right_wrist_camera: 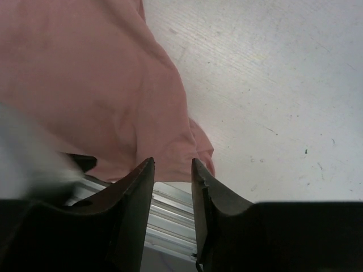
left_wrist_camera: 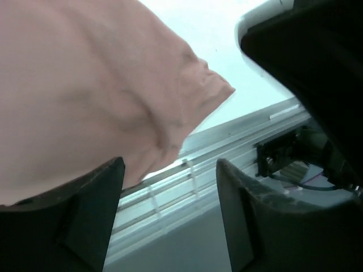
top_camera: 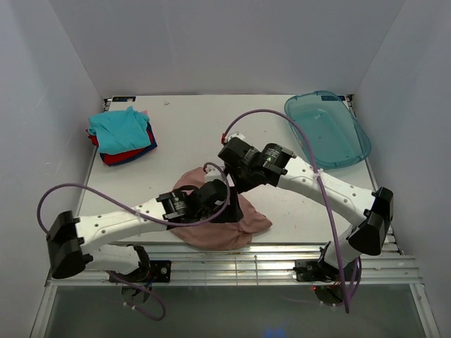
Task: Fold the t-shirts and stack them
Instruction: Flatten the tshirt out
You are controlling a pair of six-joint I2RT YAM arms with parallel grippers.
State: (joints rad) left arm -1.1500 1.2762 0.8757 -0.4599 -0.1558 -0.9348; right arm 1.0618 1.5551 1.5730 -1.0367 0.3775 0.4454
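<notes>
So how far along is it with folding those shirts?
Looks done: a stack of folded shirts, teal on top, at the far left. In hand: the pink shirt lies bunched by the near edge; the left tool and right tool are open at it, gripping nothing. Left: finish folding it, add it to the stack.

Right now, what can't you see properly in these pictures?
- Pink shirt: top view, the left arm and right arm cover its middle, so its folds are unclear.
- Shirts under the teal shirt: top view, only red and dark-blue edges peek out; cannot count them.
- Grey smear: right wrist view, too blurred to name.
- Both wrist views: picture edges cut off most of the pink shirt.
</notes>
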